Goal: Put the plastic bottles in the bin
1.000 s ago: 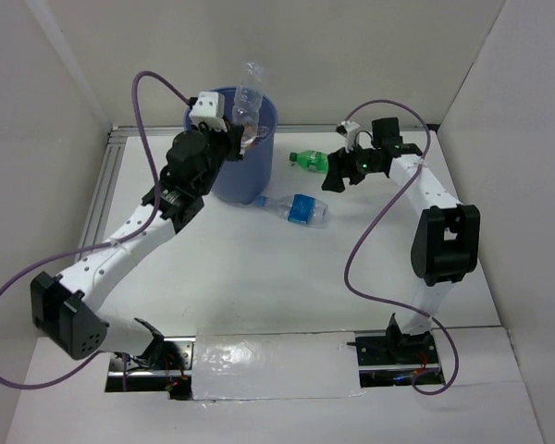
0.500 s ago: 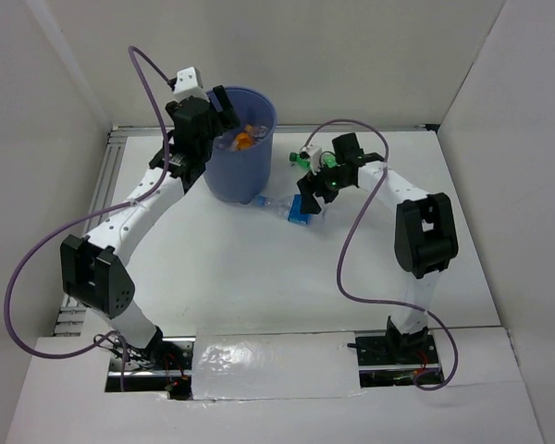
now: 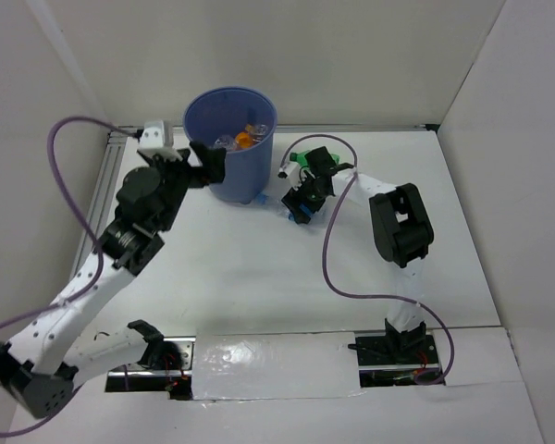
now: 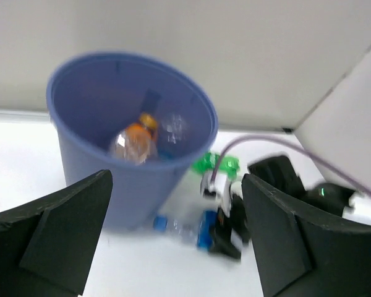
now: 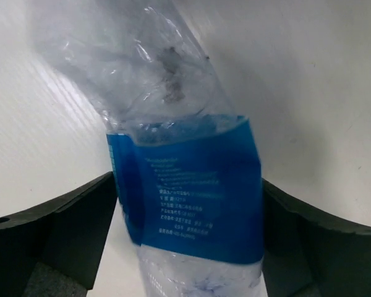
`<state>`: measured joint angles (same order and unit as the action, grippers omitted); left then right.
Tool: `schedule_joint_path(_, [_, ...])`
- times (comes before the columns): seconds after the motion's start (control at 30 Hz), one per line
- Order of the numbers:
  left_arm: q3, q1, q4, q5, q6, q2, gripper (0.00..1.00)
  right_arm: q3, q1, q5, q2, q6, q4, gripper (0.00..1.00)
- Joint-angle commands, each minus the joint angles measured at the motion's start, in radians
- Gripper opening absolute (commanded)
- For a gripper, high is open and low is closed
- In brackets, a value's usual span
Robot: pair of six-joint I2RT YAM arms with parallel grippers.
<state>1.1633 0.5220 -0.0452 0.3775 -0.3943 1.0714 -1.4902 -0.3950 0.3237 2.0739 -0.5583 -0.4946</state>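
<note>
The large round blue plastic bin (image 3: 229, 180) stands at the far side of the white counter (image 3: 259, 277). Inside it lie a small orange plastic bottle (image 4: 133, 141) and at least one plain clear plastic bottle (image 4: 173, 127) (the rest of its contents are too blurred to sort out). The left hand (image 3: 207, 159) is held up in front of the bin, pointing toward it, fingers spread wide and holding nothing.

Just to the right of the bin's base, a crumpled clear plastic bottle with a blue label (image 5: 185, 185) lies on its side on the counter. The right hand (image 3: 301, 205) is down over it, one finger on each side of the label and right against it; I cannot tell whether they are squeezing. A small green plastic bottle (image 4: 213, 164) lies just behind that hand, partly hidden.
</note>
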Motion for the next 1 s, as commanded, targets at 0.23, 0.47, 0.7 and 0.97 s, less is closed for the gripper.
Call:
schedule_joint_path(0.23, [-0.457, 0.154, 0.159, -0.034, -0.285, -0.283, 0.93, 0.119, 0.010, 0.089, -0.228, -0.061, -0.059, 0.02])
schedule_joint_path(0.47, [-0.548, 0.306, 0.185, 0.014, -0.420, -0.199, 0.93, -0.195, 0.073, 0.288, -0.428, -0.088, -0.211, 0.00])
schedule_joint_path(0.7, [-0.614, 0.360, 0.128, 0.014, -0.469, -0.153, 0.93, -0.462, 0.013, 0.287, -0.414, 0.067, 0.106, 0.00])
schedule_joint_path(0.97, [-0.646, 0.409, 0.119, 0.004, -0.509, -0.143, 0.93, -0.768, -0.097, 0.133, -0.092, 0.168, 0.286, 0.19])
